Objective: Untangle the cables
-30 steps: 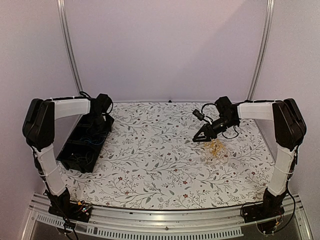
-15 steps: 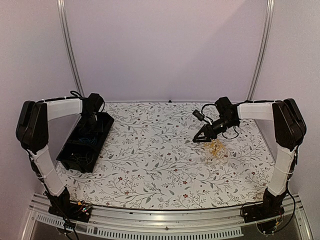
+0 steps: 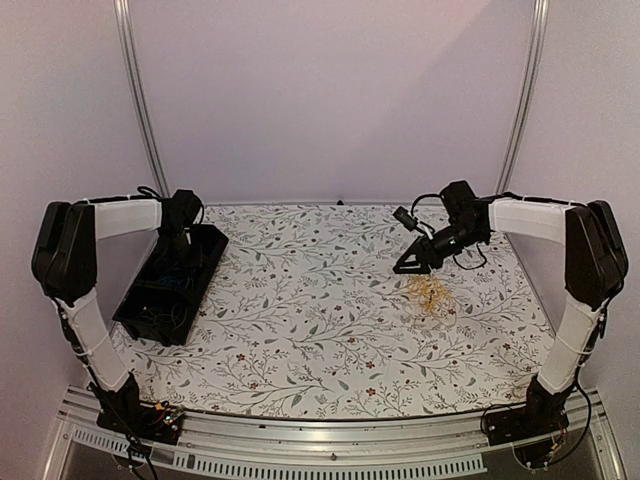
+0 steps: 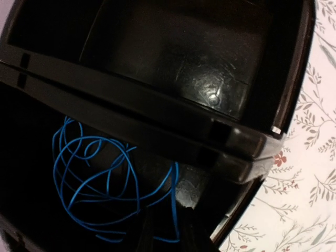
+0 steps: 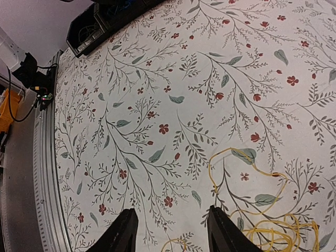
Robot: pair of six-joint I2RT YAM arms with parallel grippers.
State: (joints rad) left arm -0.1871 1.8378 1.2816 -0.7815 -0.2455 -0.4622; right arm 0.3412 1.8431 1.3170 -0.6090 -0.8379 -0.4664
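A tangle of thin yellow cable (image 3: 430,296) lies on the flowered table, right of centre; it also shows in the right wrist view (image 5: 265,227). My right gripper (image 3: 412,265) hovers just above and left of it, jaws open and empty, with both fingertips (image 5: 125,231) apart over bare cloth. A blue cable (image 4: 97,181) lies coiled in a compartment of the black tray (image 4: 247,152). My left gripper (image 4: 168,239) hangs over that compartment, its dark fingers apart, with one blue strand running between them. Faint pale loops show in the tray's near compartment (image 5: 85,32).
The black divided tray (image 3: 135,318) stands at the table's left side, its long axis running near to far. The table's metal front rail (image 3: 320,440) runs along the near edge. Pale walls close in the back and sides.
My left gripper has moved left over the tray. My right gripper has risen and shifted right and back, away from the yellow tangle.
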